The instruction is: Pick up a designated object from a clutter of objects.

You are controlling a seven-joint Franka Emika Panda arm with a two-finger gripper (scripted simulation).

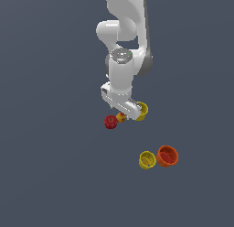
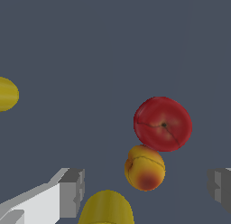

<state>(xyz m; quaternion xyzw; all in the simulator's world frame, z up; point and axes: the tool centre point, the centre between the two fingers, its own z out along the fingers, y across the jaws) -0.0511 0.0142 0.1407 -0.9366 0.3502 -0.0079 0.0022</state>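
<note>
The pick is not made yet. The gripper [image 2: 144, 187] hangs above the fruit [image 2: 145, 168] with its jaws spread wide, one finger [image 2: 71, 192] on each side of it and clear of its skin, holding nothing. From the wrist view the fruit sits about midway between the fingers, so by my judgement the descent, the squeeze and the lift are all left to do.

The fruit, orange-yellow with a red blush, rests on the dark floor [image 2: 90, 47] touching or very nearly touching the red apple [image 2: 163, 123]; I cannot tell which. In the exterior view it lies just beside the apple [image 1: 110, 121], on the apple's side toward that view's right, almost wholly in view beside the arm's white hand [image 1: 119, 101]. A yellow cup [image 1: 142, 110] lies just beyond the fruit on the side away from the apple, and it shows as a yellow curve [image 2: 107, 208] close to the fruit in the wrist view. Another yellow cup [image 1: 147, 160] and an orange cup [image 1: 167, 156] sit together well apart from the apple.

The fruit is nearly round, so it has no real long axis. A shallow crease runs across its upper side, and the blush faces away from the apple. It is too round for its heading to matter much to the grip, I think.
</note>
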